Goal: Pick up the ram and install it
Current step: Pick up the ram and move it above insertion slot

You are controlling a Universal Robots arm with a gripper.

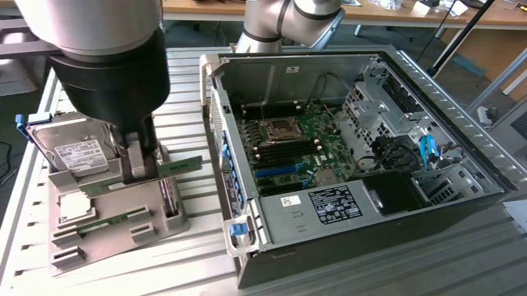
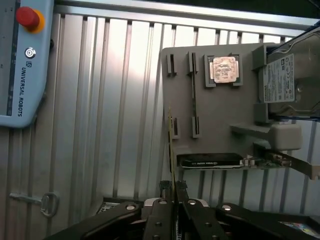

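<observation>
Seen from the exterior view, the gripper (image 1: pixel 138 166) is closed on the ram (image 1: pixel 182 166), a thin green stick held over the grey tray (image 1: pixel 115 246), to the exterior view's left of the open computer case (image 1: pixel 280 71). I judge a straight, slow lift best, so the stick clears the tray's posts (whether it is fully free I cannot tell). A second stick (image 1: pixel 107 222), a silver chip (image 1: pixel 73 206) and a hard drive (image 1: pixel 74 148) share the tray. In the wrist view, the gripper (image 2: pixel 173 192) pinches the ram (image 2: pixel 171 145) edge-on. A dark card (image 2: pixel 210 161) stands just beside it, the likeliest snag. A control pendant (image 2: pixel 20 75) lies well apart.
</observation>
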